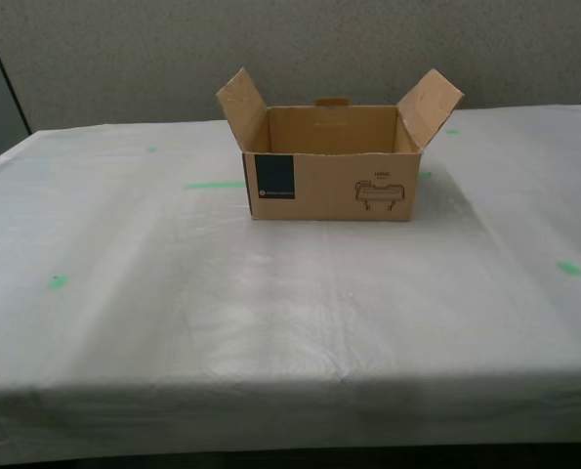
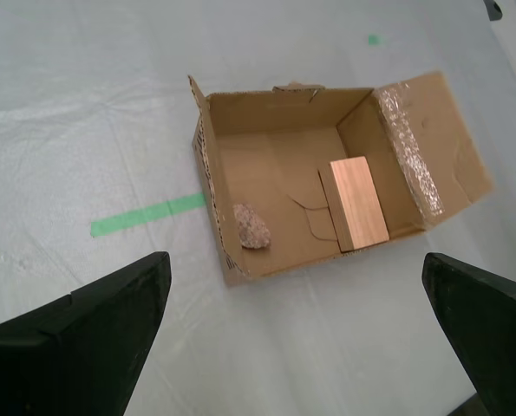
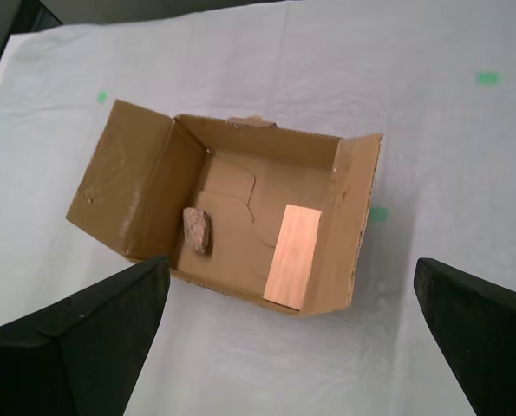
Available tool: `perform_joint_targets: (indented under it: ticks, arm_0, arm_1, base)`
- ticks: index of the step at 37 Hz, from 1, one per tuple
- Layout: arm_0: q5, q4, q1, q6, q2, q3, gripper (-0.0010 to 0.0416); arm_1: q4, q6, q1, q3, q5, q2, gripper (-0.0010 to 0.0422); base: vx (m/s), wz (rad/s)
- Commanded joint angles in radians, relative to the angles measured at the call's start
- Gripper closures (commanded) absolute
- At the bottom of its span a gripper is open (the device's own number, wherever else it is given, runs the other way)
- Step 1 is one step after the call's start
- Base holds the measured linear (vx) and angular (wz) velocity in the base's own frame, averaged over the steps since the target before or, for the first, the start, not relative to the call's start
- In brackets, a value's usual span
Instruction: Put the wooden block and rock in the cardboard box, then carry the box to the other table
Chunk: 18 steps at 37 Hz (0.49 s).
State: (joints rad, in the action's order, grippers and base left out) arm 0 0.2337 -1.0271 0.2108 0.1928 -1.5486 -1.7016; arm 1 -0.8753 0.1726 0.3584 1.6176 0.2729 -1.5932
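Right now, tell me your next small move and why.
Probably none beyond pulling both arms back: the block and rock lie inside the box, which sits on the white table with green tape marks, and my first gripper and second gripper hang open above it, holding nothing.

In the exterior view the front wall of the cardboard box (image 1: 334,186) hides its whole floor, so neither the rock (image 2: 252,226) nor the wooden block (image 2: 359,202) shows there; only the wrist views reveal them inside. The small print on the box's teal label (image 1: 274,177) is too fine to read. Neither arm appears in the exterior view. My first hand (image 3: 301,347) and my second hand (image 2: 297,342) are both cut off by the picture edge, only dark fingertips (image 3: 84,334) showing. The desk's front and back edges show in the exterior view.
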Motion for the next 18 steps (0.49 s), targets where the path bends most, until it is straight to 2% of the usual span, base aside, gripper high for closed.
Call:
perform_joint_targets:
  ticks: [1, 6, 12, 18]
  arm_0:
    - [-0.004, -0.028, 0.002, -0.01, 0.004, -0.001, 0.0014]
    - [-0.004, -0.035, 0.006, -0.015, 0.008, 0.008, 0.002]
    - [-0.004, -0.021, 0.007, -0.022, 0.014, 0.074, 0.0031]
    - [-0.004, -0.013, 0.008, -0.022, 0.027, 0.177, 0.0052]
  arm_1:
    - [-0.024, -0.018, 0.006, -0.001, -0.004, 0.003, 0.0014]
    - [-0.024, -0.023, 0.016, -0.026, -0.006, 0.004, 0.0014]
    - [-0.02, -0.021, 0.033, -0.107, -0.014, 0.02, 0.0014]
    - [-0.008, -0.006, 0.043, -0.198, -0.095, 0.052, 0.0014]
  base:
    - [0.0, 0.0]
    - [0.0, 0.0]
    - [0.0, 0.0]
    - [0.0, 0.0]
